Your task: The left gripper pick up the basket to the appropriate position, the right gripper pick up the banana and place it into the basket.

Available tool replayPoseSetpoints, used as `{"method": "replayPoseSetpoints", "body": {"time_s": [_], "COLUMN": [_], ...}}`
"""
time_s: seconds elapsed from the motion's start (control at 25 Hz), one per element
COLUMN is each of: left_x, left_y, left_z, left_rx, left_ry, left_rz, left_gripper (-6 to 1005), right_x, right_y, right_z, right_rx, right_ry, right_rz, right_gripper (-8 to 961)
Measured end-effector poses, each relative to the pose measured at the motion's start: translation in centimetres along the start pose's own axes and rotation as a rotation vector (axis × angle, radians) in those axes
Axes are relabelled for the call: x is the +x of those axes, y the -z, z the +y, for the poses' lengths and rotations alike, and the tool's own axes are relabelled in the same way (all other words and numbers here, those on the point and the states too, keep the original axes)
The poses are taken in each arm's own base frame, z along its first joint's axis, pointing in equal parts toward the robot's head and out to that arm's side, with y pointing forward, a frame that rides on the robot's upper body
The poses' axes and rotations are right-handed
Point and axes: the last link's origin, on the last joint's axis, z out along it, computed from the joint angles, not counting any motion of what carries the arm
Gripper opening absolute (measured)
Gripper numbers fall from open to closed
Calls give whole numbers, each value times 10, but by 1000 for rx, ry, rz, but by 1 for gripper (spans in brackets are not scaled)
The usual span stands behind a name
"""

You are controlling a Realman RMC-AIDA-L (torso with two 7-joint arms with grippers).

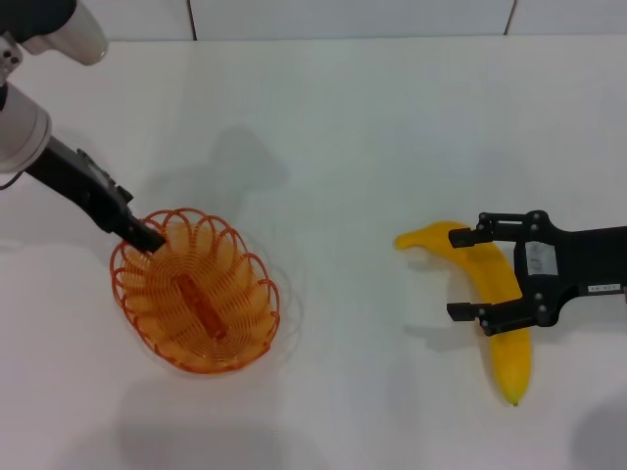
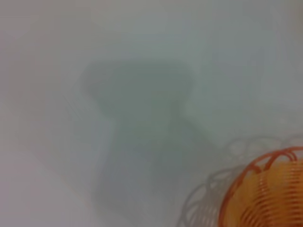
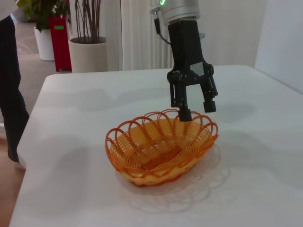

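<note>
Two black grippers work over a white table (image 1: 372,147). Nearest the robot's right side, the right gripper (image 1: 468,274) reaches in at a slant above the tabletop, its two slim prongs spread apart and straddling the upper half of the banana (image 1: 495,323). One prong hovers over the banana's top, near its curved stem end, the other over its middle; they do not press on the fruit. The banana lies flat, its pointed lower tip toward the robot.

Well apart on the robot's left sits the orange wire basket (image 1: 196,292), upright on the table. The left gripper (image 1: 147,238) comes down at the basket's far rim. Only the right wrist view shows its fingers (image 3: 184,115) clearly: they are parted, one tip at the scalloped rim loops, the other outside, not visibly clamped. The left wrist view shows just a corner of the basket rim (image 2: 255,172) and a shadow on the table.
</note>
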Motion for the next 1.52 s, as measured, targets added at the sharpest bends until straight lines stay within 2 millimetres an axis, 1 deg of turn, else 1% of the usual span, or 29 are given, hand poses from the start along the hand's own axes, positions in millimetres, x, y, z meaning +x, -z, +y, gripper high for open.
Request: {"method": "replayPoseSetpoints", "body": {"time_s": [0.24, 0.52, 0.72, 0.84, 1.2, 1.48, 1.52], "left_x": [6, 6, 11, 14, 17, 22, 22], "left_y": [0, -12, -13, -13, -24, -24, -24], "left_z": [2, 6, 4, 5, 10, 11, 11], "left_rx": [-1, -3, 11, 7, 4, 1, 1], "left_ry": [-25, -42, -37, -36, -66, -51, -49], "left_rz": [0, -34, -23, -12, -46, -18, -18], "left_gripper": [819, 814, 811, 625, 558, 526, 490], "right_x": [0, 0, 0, 0, 0, 0, 0], "right_y": [-1, -1, -1, -1, -1, -1, -1], "right_z": [0, 0, 0, 0, 0, -1, -1], "right_rx": [0, 1, 0, 0, 1, 2, 2], "right_ry": [1, 0, -1, -1, 0, 0, 0], "right_rz": [0, -1, 0, 0, -1, -1, -1], "right_gripper": [848, 845, 843, 842, 838, 836, 835]}}
